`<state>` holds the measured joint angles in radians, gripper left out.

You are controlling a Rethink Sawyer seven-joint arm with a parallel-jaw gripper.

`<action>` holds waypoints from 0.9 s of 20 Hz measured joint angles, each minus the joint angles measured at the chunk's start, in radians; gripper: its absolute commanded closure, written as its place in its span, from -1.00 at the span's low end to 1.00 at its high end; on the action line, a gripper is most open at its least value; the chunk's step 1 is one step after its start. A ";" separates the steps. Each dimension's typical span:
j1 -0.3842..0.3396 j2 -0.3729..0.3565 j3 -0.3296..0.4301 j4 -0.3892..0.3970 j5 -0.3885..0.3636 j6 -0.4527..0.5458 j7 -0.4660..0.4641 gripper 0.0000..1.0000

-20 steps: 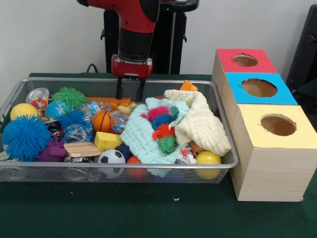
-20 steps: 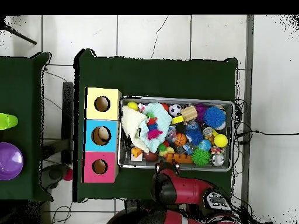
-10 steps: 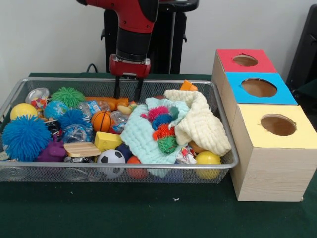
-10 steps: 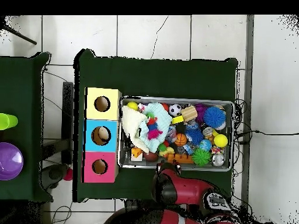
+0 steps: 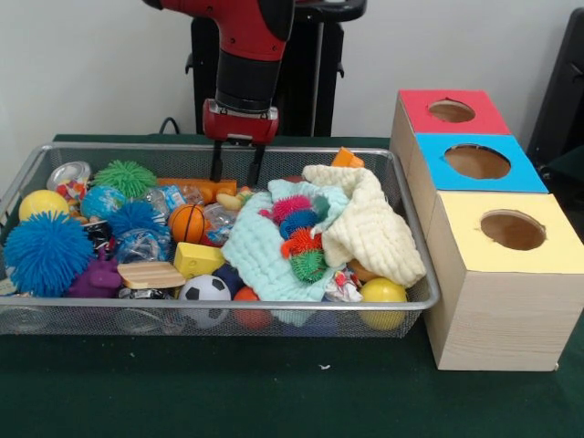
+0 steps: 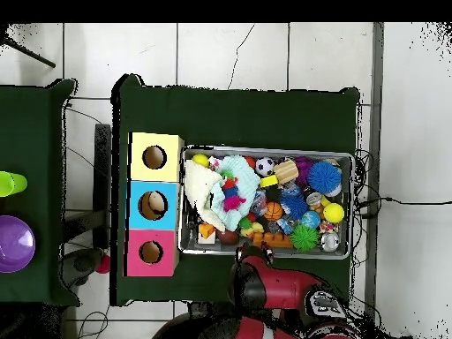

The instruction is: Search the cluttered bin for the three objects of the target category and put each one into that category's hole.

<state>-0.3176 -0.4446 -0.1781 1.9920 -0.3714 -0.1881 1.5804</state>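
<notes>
**Gripper over back of bin, empty**

Green cloth covers the table (image 5: pixel 274 392). On it sits the wire bin (image 5: pixel 415 301), full of toys. Gripper (image 5: pixel 235 173) hangs at the bin's back rim, fingers apart, holding nothing, tips just above an orange toy (image 5: pixel 196 189). Green puffer ball (image 5: pixel 128 178) lies in the bin's back corner, away from the boxes; a blue puffer ball (image 5: pixel 46 253) sits in front of it. Red-topped box hole (image 5: pixel 452 110) is beside the bin, furthest back of three.
</notes>
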 measured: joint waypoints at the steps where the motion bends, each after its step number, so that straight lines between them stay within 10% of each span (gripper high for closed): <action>1: 0.000 0.000 0.000 0.000 0.000 0.000 0.000 -1.00; 18: -0.002 -0.047 0.000 0.001 -0.001 0.044 0.000 -1.00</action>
<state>-0.3195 -0.4912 -0.1784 1.9926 -0.3721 -0.1444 1.5804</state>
